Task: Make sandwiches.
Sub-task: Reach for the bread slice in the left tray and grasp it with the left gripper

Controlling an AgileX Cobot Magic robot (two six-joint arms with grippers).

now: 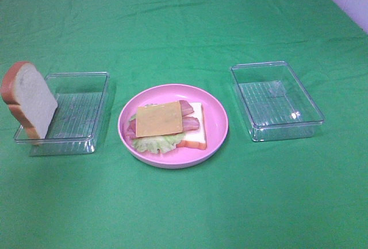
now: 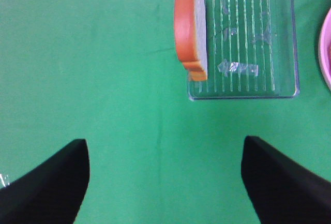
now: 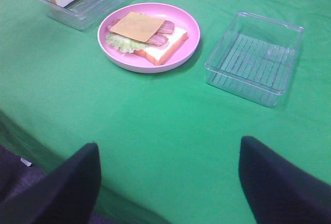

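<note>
On the round pink plate (image 1: 219, 123) lies an open-faced stack: a white bread slice (image 1: 195, 137) at the bottom, pale green lettuce (image 1: 156, 143), reddish bacon strips (image 1: 190, 123) and a yellow cheese square (image 1: 159, 118) on top. A second bread slice (image 1: 29, 99) with orange-brown crust stands on edge, leaning at the left end of the left clear tray (image 1: 80, 111). Neither arm shows in the high view. My left gripper (image 2: 165, 182) is open over bare cloth, short of that slice (image 2: 189, 22). My right gripper (image 3: 168, 188) is open, well back from the plate (image 3: 191, 32).
An empty clear ribbed tray (image 1: 276, 96) stands right of the plate. Green cloth covers the table. The right wrist view shows the table's near edge (image 3: 31, 146) dropping away close to the right gripper.
</note>
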